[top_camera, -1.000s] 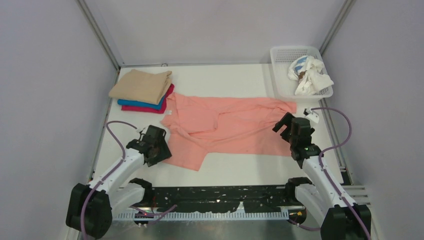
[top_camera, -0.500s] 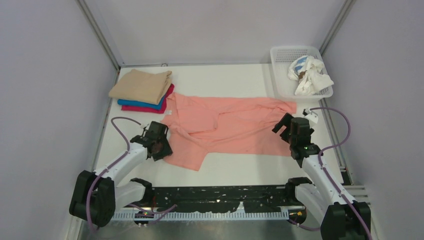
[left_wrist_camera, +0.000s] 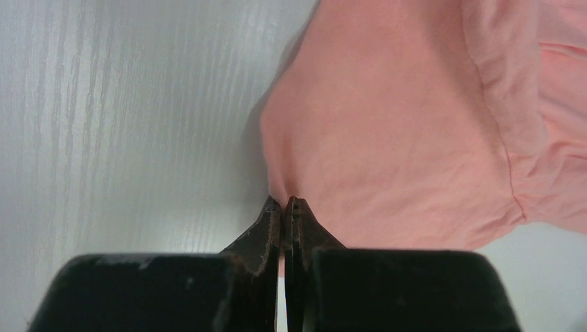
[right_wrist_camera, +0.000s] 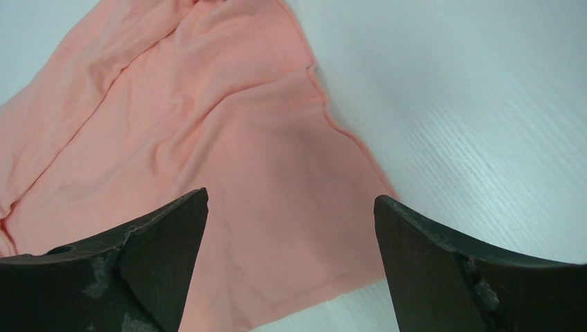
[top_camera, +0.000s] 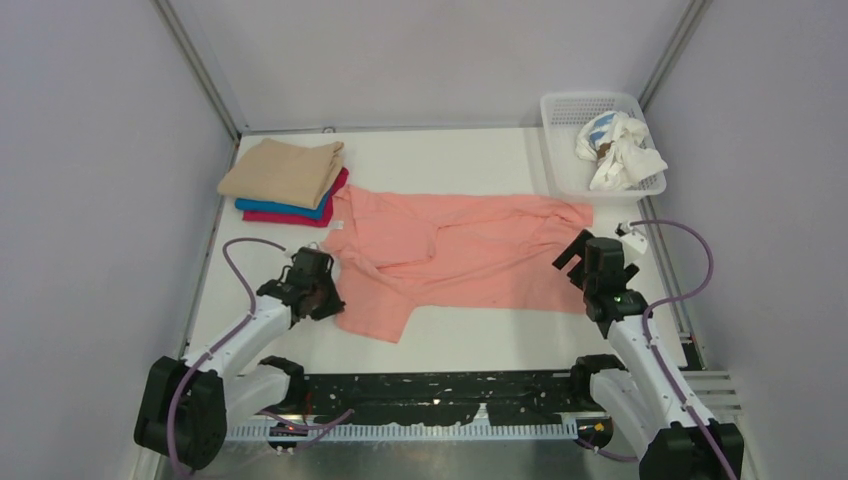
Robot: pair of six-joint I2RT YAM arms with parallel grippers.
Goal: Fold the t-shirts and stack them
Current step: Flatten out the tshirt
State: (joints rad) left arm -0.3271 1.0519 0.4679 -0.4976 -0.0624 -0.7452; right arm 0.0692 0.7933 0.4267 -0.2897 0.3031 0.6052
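**A:** Salmon-pink t-shirt (top_camera: 450, 255), where is it?

**B:** Spread out on the desk (top_camera: 470, 340), just beside the folded stack (top_camera: 285, 180). My left gripper (left_wrist_camera: 284, 207) is pinched tight on its near-left edge. My right gripper (right_wrist_camera: 291, 197) hangs wide apart over the right hem, holding nothing.

**A:** What could go wrong?

**B:** My pinch looks thin, right at the very edge, so a lift may pull it free. Raising one side alone would likely drag and bunch the cloth.

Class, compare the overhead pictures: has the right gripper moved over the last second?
Yes, slightly: the right gripper has drifted towards the near edge and to the right, away from the white basket, jaws open.
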